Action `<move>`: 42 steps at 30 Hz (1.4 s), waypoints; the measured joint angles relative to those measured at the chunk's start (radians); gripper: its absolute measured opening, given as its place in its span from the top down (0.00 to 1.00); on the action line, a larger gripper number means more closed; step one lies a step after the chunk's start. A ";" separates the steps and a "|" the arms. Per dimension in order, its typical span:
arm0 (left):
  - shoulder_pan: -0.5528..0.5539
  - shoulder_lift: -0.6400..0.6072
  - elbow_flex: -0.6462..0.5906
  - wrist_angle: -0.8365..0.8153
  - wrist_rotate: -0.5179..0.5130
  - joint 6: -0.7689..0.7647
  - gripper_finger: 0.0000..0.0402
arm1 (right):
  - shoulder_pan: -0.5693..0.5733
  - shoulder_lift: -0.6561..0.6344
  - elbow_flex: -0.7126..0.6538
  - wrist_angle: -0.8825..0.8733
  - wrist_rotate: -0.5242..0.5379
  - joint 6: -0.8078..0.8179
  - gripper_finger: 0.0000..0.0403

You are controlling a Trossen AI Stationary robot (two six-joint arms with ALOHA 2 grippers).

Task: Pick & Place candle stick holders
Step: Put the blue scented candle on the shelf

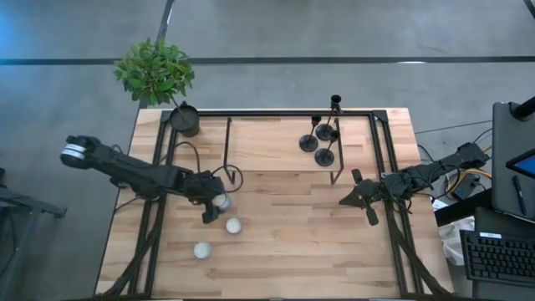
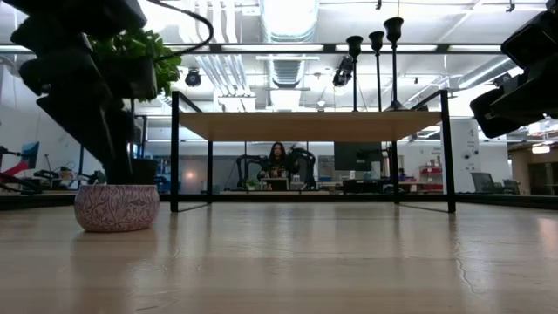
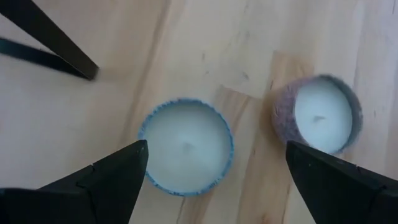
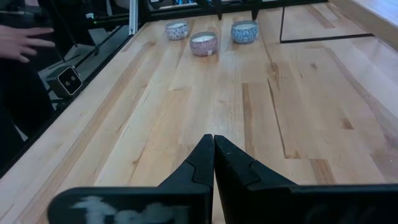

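The candle stick holders [image 1: 322, 138] stand untouched on the raised shelf, far right. My left gripper [image 3: 211, 168] hangs wide open, empty, over a blue-rimmed candle [image 3: 185, 146]; my right gripper [image 4: 214, 155] is closed, empty. I judge pickup unstarted: next, reach for the blue-rimmed candle.

Left gripper [image 1: 219, 201] over one candle [image 1: 221, 201]; holder bases [image 2: 377, 106] visible

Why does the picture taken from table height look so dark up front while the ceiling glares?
In the low view the bright ceiling lights backlight everything, so the candle stick holders and the left arm over the patterned candle turn to silhouettes. In the left wrist view the open left pincer is soft-edged above the blue-rimmed candle. The high view is evenly lit.
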 joint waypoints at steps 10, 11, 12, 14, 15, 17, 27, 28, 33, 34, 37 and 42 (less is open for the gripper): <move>0.022 0.065 0.000 0.005 0.026 0.010 0.07 | 0.000 0.000 0.000 0.000 0.000 0.000 0.98; 0.022 0.065 0.000 0.006 0.023 0.009 0.07 | 0.000 0.000 0.000 0.000 0.000 0.000 0.98; 0.022 0.064 0.000 0.008 0.023 0.010 0.07 | 0.000 0.000 0.000 0.000 0.000 0.000 0.98; 0.022 0.057 0.000 0.011 0.022 0.011 0.07 | 0.000 0.000 0.000 0.000 0.000 0.000 0.98; 0.022 0.052 0.001 0.010 0.017 0.011 0.07 | 0.000 0.000 0.000 0.000 0.000 0.000 0.98; 0.021 0.037 0.007 0.010 0.000 0.021 0.07 | 0.000 0.000 0.000 0.000 0.000 0.000 0.98; 0.023 -0.045 0.022 -0.069 -0.090 -0.035 0.07 | 0.000 0.000 0.000 0.000 0.000 0.000 0.98; 0.023 -0.048 0.020 -0.070 -0.092 -0.055 0.07 | 0.000 0.000 0.000 0.000 0.000 0.000 0.98; 0.024 -0.054 0.023 -0.053 -0.105 -0.031 0.07 | 0.000 0.000 0.000 0.000 0.000 0.000 0.98; 0.024 -0.054 0.026 -0.047 -0.108 -0.023 0.07 | 0.000 0.000 0.000 0.000 0.000 0.000 0.98; 0.025 -0.055 0.027 -0.046 -0.109 -0.021 0.07 | 0.000 0.000 0.000 0.000 0.000 0.000 0.98; 0.030 -0.055 0.027 -0.046 -0.114 -0.030 0.07 | 0.000 0.000 0.000 0.000 0.000 0.000 0.98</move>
